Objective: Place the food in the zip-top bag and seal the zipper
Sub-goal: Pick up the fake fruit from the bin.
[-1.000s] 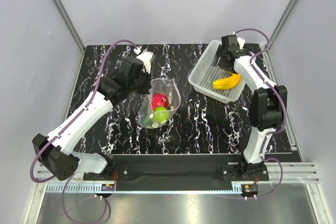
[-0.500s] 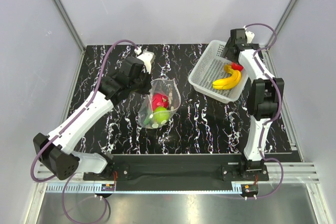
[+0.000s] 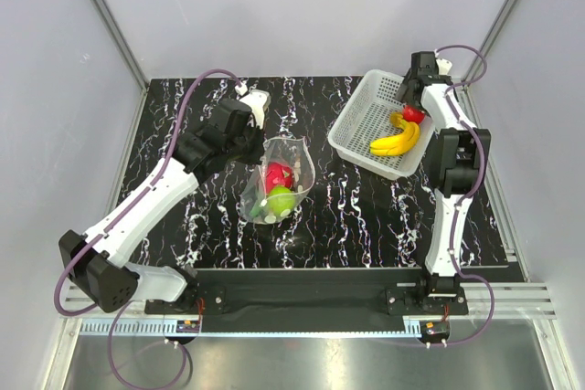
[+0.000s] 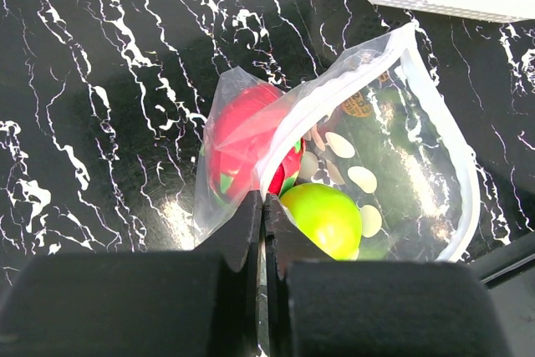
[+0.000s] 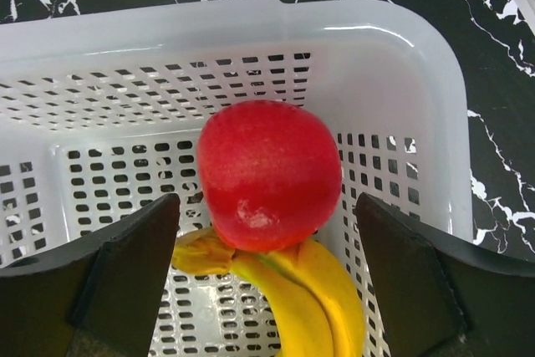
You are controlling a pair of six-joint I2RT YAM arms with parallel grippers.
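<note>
The left gripper had its two fingers pressed together, pinching the near edge of the zip-top bag, which hung over the black marbled table. Just ahead of the fingertips the zipper ran away as a pale strip and looped round to the right, so the mouth stood open. Inside the dotted film, a red green-topped fruit sat just ahead and slightly left of the closed fingers, and a green fruit lay touching it, just to the fingers' right.

The right gripper hung over the far corner of the white perforated basket with its fingers spread wide. The red round fruit lay between them, a gap showing on either side, so neither finger touched it. The banana bunch lay directly below the fruit in the wrist view, nearer the wrist, its stem end tucked against the fruit's underside. Both fruits rested on the basket floor, well apart from the bag
</note>
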